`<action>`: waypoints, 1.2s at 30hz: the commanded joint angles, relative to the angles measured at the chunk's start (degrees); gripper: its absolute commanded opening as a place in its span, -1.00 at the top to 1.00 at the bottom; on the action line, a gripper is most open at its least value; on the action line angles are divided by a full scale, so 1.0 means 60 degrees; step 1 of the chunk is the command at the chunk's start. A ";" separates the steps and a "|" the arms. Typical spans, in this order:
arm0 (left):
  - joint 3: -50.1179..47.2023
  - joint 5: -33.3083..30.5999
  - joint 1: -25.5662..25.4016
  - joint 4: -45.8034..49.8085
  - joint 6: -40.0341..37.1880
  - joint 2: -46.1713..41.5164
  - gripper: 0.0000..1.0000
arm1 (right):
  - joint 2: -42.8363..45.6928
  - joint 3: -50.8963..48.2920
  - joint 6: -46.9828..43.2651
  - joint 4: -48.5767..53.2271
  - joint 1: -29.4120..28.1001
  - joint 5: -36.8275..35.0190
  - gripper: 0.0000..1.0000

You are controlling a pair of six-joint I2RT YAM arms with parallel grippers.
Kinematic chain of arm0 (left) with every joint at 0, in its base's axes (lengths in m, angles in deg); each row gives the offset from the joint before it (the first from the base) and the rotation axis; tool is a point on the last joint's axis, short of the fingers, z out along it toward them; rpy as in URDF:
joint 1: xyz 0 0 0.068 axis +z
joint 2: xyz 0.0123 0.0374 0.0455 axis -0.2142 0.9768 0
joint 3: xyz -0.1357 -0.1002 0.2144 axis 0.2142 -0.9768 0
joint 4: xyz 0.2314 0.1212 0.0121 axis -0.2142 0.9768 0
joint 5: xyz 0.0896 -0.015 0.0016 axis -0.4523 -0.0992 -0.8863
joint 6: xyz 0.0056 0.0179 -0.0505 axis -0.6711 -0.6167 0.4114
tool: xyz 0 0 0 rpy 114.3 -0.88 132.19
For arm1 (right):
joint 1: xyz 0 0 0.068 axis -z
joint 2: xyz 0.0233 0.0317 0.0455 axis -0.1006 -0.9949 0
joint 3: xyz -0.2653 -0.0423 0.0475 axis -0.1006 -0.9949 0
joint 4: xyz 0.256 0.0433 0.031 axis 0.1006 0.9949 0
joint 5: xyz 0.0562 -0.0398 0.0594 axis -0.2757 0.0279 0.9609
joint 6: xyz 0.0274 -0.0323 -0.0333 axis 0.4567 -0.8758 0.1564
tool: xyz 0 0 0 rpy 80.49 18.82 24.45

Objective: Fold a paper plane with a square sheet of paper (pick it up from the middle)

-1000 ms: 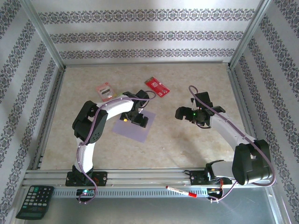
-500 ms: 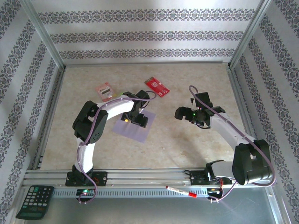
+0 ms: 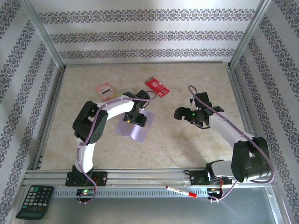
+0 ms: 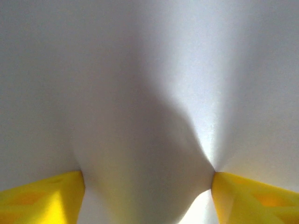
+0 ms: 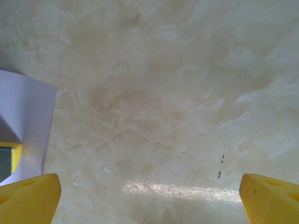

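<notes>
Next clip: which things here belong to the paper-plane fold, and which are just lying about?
In the job: square sheet of paper, left gripper pressing on it, right gripper beside it.
Lying about: red card, pink-red packet, calculator, red marker.

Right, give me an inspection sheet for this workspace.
Surface: beige marbled table, a few small specks.
Job's things: lilac square sheet of paper, humped up at its middle; no plane folded yet.
Clutter: red card and pink-red packet at the back; calculator and red marker by the front rail.
Grippers: left gripper down on the sheet, fingers apart astride the hump; right gripper open over bare table.
Cables: purple cables run along both arms.
Surroundings: patterned walls, metal frame.
</notes>
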 commanded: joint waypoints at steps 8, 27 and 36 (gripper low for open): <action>-0.1019 0.2459 -0.0172 -0.1924 0.1166 -0.1506 0.30 | -0.0044 0.0275 -0.0072 0.0092 0.0076 0.0014 -0.96; -0.5440 0.5416 -0.0010 -1.0022 0.6258 -0.3238 0.53 | 0.1139 -0.0322 0.0125 -0.0499 -0.0400 0.1879 -0.93; -0.6380 0.4438 -0.0010 -0.9812 0.5657 -0.3056 0.52 | 0.0158 -0.0990 0.1744 -0.2667 -0.2071 0.1454 -0.59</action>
